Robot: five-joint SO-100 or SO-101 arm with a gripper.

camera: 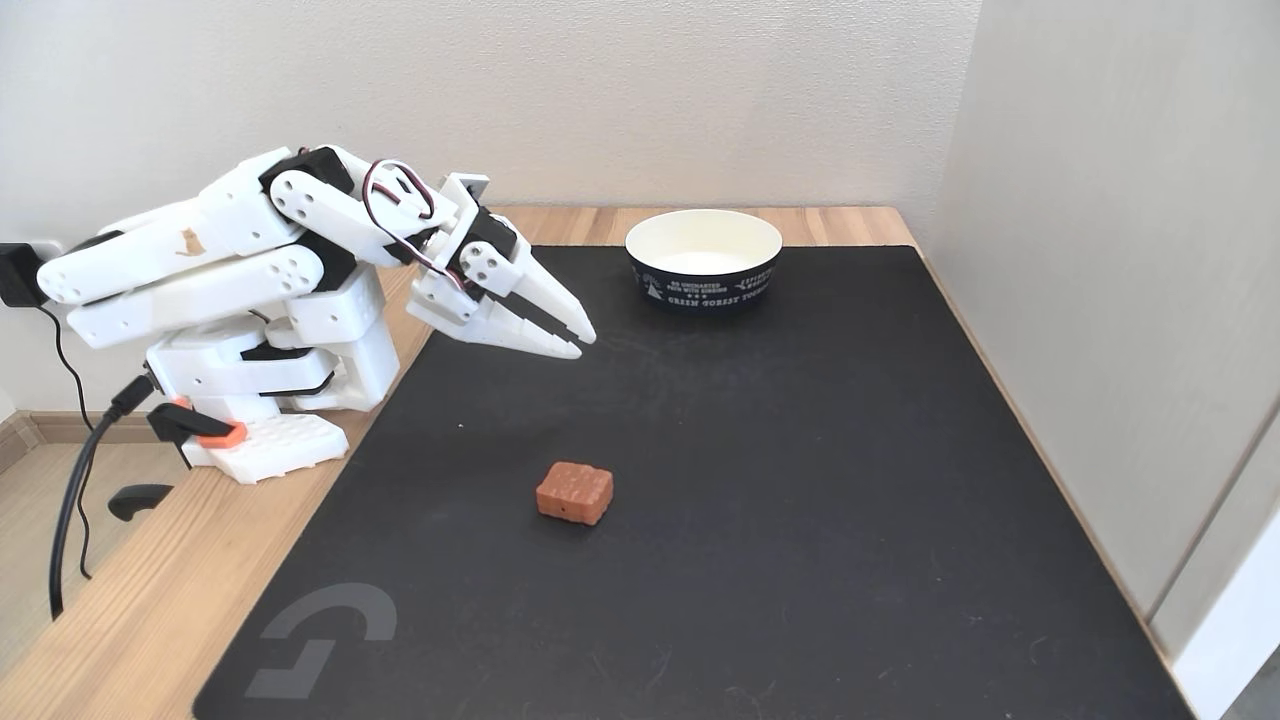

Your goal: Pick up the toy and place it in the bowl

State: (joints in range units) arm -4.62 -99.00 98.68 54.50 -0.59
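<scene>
My white gripper point(583, 344) hovers nearly closed, holding nothing, between the navy paper bowl point(704, 283) and the small reddish-brown block toy point(574, 492), which lies unreached nearer the camera.

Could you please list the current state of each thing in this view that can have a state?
toy: lying flat on the black mat, bumpy side up, untouched, apart from the gripper.
bowl: upright at the far edge of the mat, nothing seen inside.
gripper: shut or nearly so, holding nothing, above the mat between arm base and bowl.
black mat: lying flat on the wooden table.
</scene>
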